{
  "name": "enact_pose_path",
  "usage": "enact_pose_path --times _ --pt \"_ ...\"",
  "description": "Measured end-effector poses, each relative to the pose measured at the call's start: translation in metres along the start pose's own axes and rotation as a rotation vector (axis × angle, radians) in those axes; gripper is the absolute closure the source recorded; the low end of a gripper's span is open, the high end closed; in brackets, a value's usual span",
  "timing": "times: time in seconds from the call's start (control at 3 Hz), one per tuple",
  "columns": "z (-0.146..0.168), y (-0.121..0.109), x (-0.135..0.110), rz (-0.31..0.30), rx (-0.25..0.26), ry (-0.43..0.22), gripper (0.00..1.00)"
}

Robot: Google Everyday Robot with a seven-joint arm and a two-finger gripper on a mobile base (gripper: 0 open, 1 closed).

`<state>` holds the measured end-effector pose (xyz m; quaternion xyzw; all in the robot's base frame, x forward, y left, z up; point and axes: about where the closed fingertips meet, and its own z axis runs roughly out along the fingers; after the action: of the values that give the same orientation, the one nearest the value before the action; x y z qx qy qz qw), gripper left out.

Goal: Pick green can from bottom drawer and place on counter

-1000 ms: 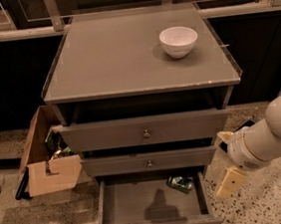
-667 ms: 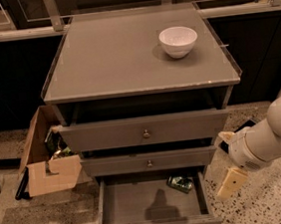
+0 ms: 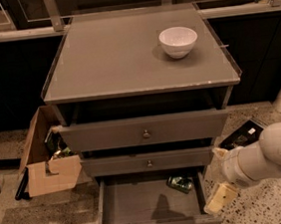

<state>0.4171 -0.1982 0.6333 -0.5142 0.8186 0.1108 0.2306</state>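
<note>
On the speckled floor at the far left stands an open brown cardboard box (image 3: pixel 50 166) with some clutter inside it, just beside the left side of the grey three-drawer cabinet. The wide flat grey counter (image 3: pixel 119 56) with its clear raised rim tops the cabinet, and a round white bowl (image 3: pixel 178 41) stands upright on its far right part. Below, the top grey drawer (image 3: pixel 108 134) is pulled out a little and the middle grey drawer (image 3: pixel 116 165) less so, each with a small round knob. The bottom drawer (image 3: pixel 135 203), a wide shallow grey tray, is pulled out furthest, towards the near edge of the scene. The small shiny dark-green metallic can (image 3: pixel 180 183) lies inside it at the far right corner, partly under the front of the middle drawer, apparently on its side. To the right of the can and nearer, outside the drawer's right wall, hangs the cream-coloured gripper (image 3: pixel 219 199) on the thick white arm (image 3: pixel 270 154) that reaches in from the right. The gripper is near the can but apart from it, with the drawer's wall between them; the can is not in its grasp. The gripper is fully open. Behind the arm a flat black object (image 3: pixel 242 134) lies on the floor.
</note>
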Motion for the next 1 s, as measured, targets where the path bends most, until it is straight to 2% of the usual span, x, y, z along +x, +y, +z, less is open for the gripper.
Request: enact_pose_path --times 0.33,1.0 --pt "0.034 -0.001 0.012 0.027 0.004 -0.011 0.0" --pt "0.111 0.006 0.045 0.073 0.037 0.064 0.0"
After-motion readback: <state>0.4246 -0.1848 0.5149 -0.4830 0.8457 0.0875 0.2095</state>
